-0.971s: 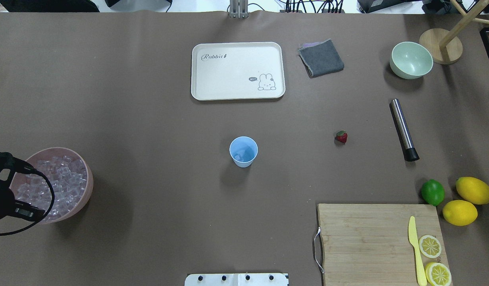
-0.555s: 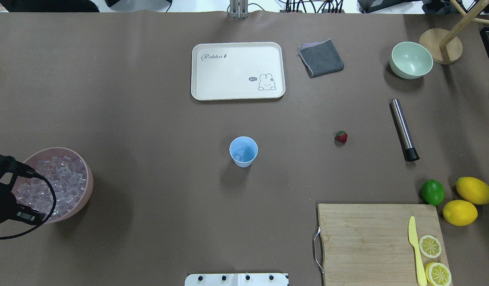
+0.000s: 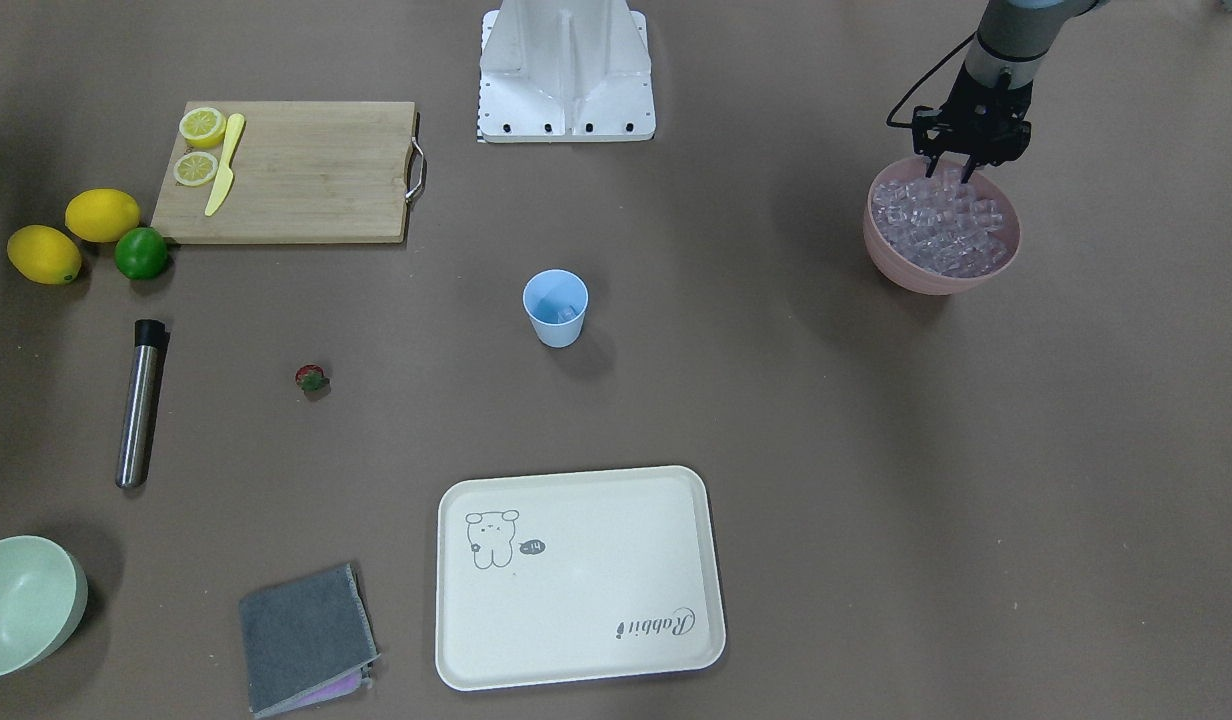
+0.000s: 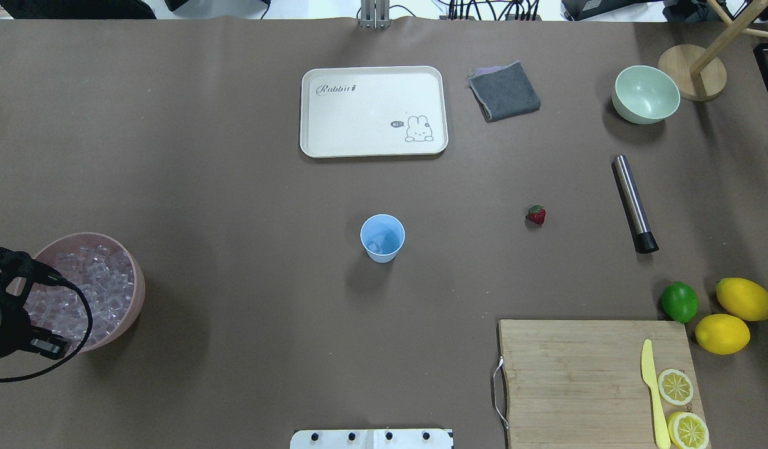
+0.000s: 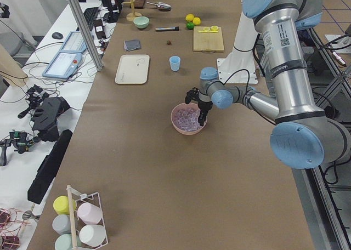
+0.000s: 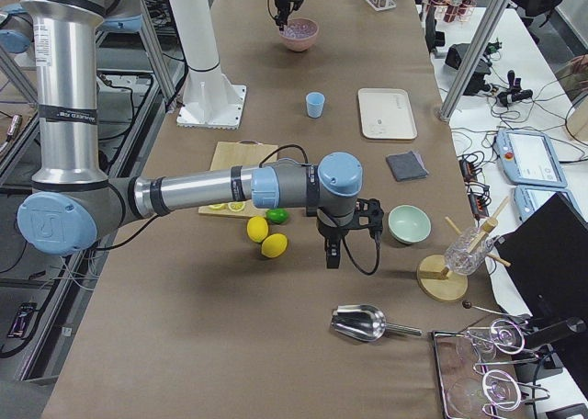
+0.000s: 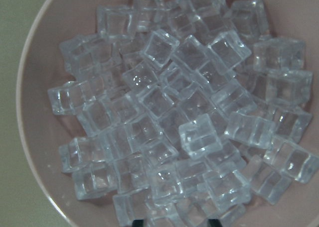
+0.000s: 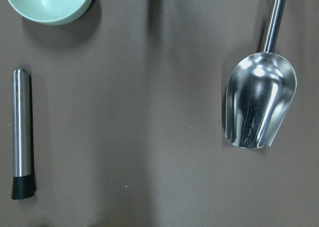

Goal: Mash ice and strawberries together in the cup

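Nearest the robot on its left, the pink bowl [image 3: 911, 272] sits heaped with ice [image 7: 164, 112]. The left arm [image 3: 1001, 50] runs out with its forearm nearly level and its wrist bent straight down over the bowl's near edge. The left jaws stand spread apart, tips just at the top of the heap, gripping nothing. On the near right, the right arm [image 6: 230, 191] stretches level past the lemons [image 6: 274, 245], wrist turned down above bare bench [image 4: 234, 187], short of the pale green bowl [image 6: 409, 223]. The right jaws are wide apart. Farther out, at mid-bench, the cup [image 4: 382, 237] stands upright, well apart from both arms, with what looks like a cube of ice at its bottom. To its right and slightly farther, the strawberry [image 4: 536, 215] lies alone on the bench. Right of that lies a steel rod [image 4: 633, 202] with a black tip. Farthest out, the cream tray [image 4: 373, 111] lies flat.
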